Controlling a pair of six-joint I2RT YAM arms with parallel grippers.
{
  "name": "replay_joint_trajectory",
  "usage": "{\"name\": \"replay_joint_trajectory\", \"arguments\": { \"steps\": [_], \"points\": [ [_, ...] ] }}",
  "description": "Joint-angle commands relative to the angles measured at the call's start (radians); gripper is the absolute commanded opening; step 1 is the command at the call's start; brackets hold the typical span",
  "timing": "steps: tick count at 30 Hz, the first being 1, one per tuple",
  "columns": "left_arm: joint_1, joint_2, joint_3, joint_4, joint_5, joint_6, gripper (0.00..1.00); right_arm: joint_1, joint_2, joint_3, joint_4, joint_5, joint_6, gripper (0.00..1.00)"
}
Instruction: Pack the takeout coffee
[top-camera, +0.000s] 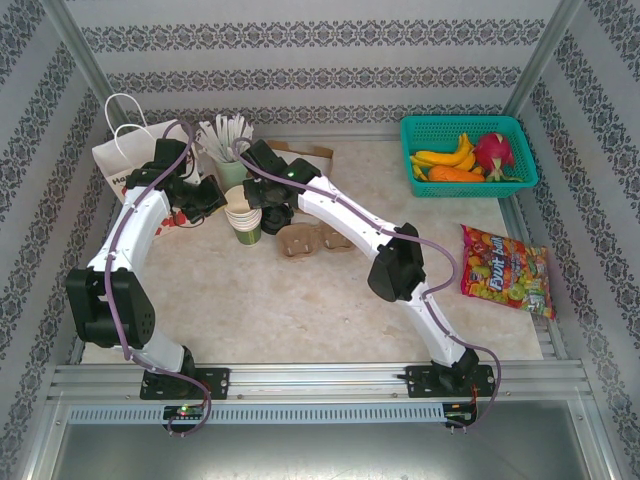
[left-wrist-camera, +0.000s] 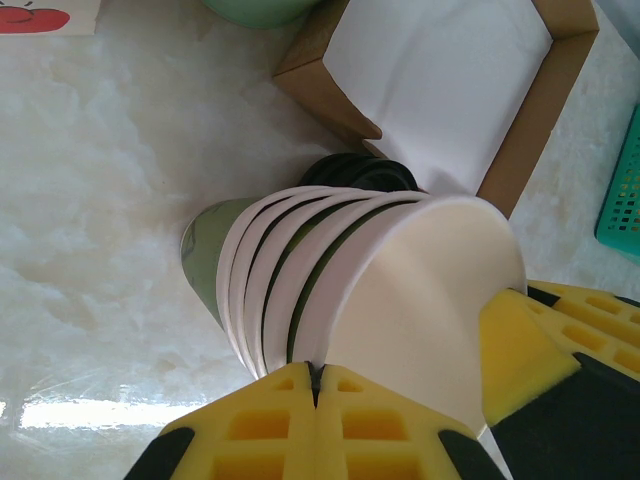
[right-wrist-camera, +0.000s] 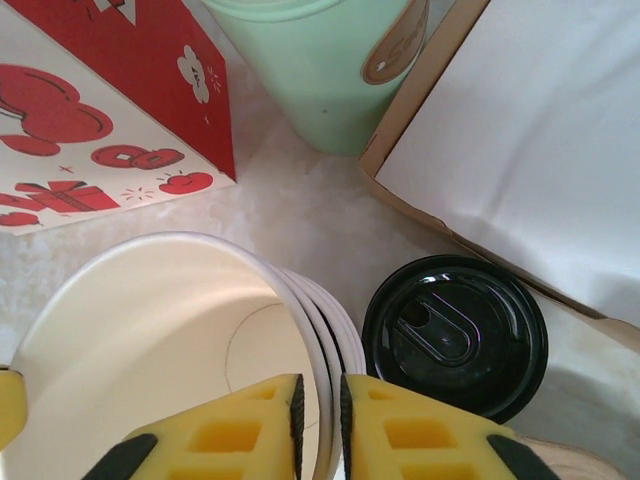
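Note:
A round black takeout lid (right-wrist-camera: 455, 335), facing up, lies just right of a leaning stack of cups (right-wrist-camera: 150, 330) that are cream inside and olive-green outside. My right gripper (right-wrist-camera: 320, 400) is closing on the stack's top rims, with one finger inside the top cup and one outside. My left gripper (left-wrist-camera: 315, 372) is shut on the rim at the opposite side of the stack (left-wrist-camera: 300, 260). The black lid (left-wrist-camera: 360, 172) peeks out behind the stack. From above, both grippers, left (top-camera: 205, 200) and right (top-camera: 268, 205), meet at the stack (top-camera: 243, 212).
The white paper bag (top-camera: 135, 155) stands at the back left, beside a mint-green cup (top-camera: 230, 165) of white sticks. A cardboard box (top-camera: 305, 155) lies behind the cups. A pulp cup carrier (top-camera: 305, 238) sits near the right arm. A teal fruit basket (top-camera: 465, 121) and candy bag (top-camera: 505, 270) are right.

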Motion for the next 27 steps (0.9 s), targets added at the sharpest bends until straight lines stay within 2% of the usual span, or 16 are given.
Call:
{"name": "replay_joint_trajectory", "arguments": {
  "steps": [1,6,10,15,16,18,19,20,21,22,23,24,25,26,27],
  "points": [
    [0.012,-0.007,-0.007,0.017,0.021,0.028,0.00,0.013,0.019,0.035,-0.024,0.025,-0.021,0.14],
    [0.011,-0.001,0.050,-0.016,0.009,0.046,0.00,0.028,0.005,0.088,-0.038,0.063,-0.076,0.00],
    [0.011,-0.015,0.091,-0.047,0.003,0.054,0.00,0.040,-0.060,0.051,0.009,0.116,-0.103,0.00],
    [0.021,-0.027,0.117,-0.072,-0.038,0.058,0.00,0.020,-0.047,0.067,0.028,0.020,-0.078,0.00],
    [0.025,-0.021,0.117,-0.071,-0.041,0.058,0.00,0.020,-0.031,0.101,0.001,0.041,-0.080,0.00],
    [0.041,0.000,0.120,-0.081,-0.035,0.056,0.00,0.038,-0.017,0.142,-0.050,0.185,-0.107,0.00],
    [0.046,0.006,0.122,-0.087,-0.030,0.056,0.00,0.044,-0.027,0.114,-0.019,0.184,-0.133,0.00],
    [0.048,0.008,0.124,-0.087,-0.021,0.059,0.00,0.035,-0.024,0.111,0.003,0.085,-0.136,0.00],
    [0.048,0.003,0.122,-0.077,0.001,0.058,0.00,0.009,-0.001,0.146,-0.009,-0.068,-0.080,0.00],
    [0.048,-0.006,0.118,-0.060,0.041,0.054,0.00,-0.010,0.003,0.145,-0.008,-0.130,-0.024,0.00],
    [0.047,-0.015,0.113,-0.033,0.100,0.051,0.00,-0.004,-0.014,0.105,0.028,-0.076,-0.023,0.00],
    [0.047,-0.018,0.113,-0.017,0.146,0.045,0.00,0.026,-0.022,0.092,0.049,0.059,-0.097,0.00],
    [0.047,-0.019,0.119,-0.023,0.152,0.046,0.00,0.048,-0.002,0.143,0.014,0.126,-0.146,0.00],
    [0.047,-0.019,0.124,-0.037,0.134,0.052,0.00,0.042,0.033,0.230,-0.051,0.072,-0.130,0.00],
    [0.047,-0.019,0.131,-0.055,0.103,0.061,0.00,0.014,0.049,0.265,-0.073,-0.075,-0.093,0.00]
  ]
}}
